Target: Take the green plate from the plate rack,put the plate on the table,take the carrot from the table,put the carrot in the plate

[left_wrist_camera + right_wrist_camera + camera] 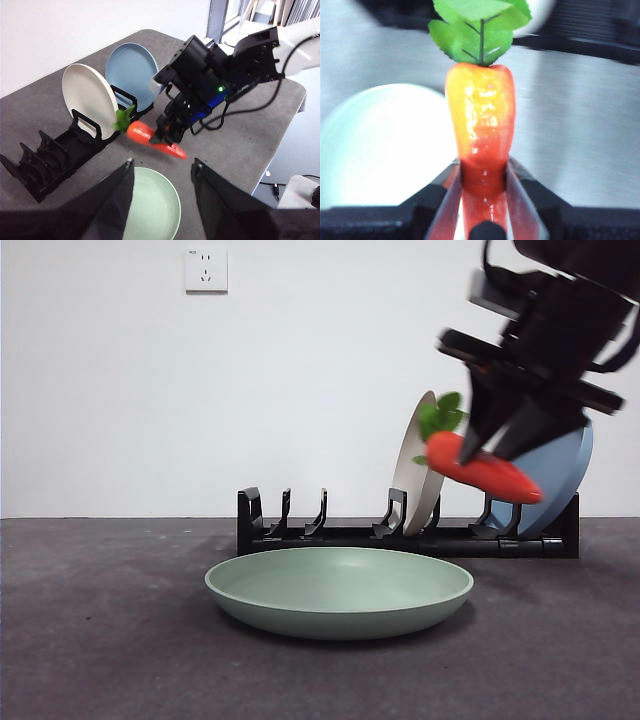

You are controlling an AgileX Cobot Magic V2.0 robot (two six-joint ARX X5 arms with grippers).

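Now my right end effector [492, 455] is clamped on the carrot [484, 471], held aloft before the plate rack [400, 535], leaves pointing toward ten o'clock, with the green plate [340, 590] on the surface at seven o'clock.

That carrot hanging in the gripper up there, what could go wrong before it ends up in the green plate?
The right gripper holds the carrot around its middle, tilted, so it might slip or swing. It hangs off to one side of the green plate, close to the beige plate and blue plate in the plate rack; a careless move could knock them. Dropped from that height, it might bounce out.
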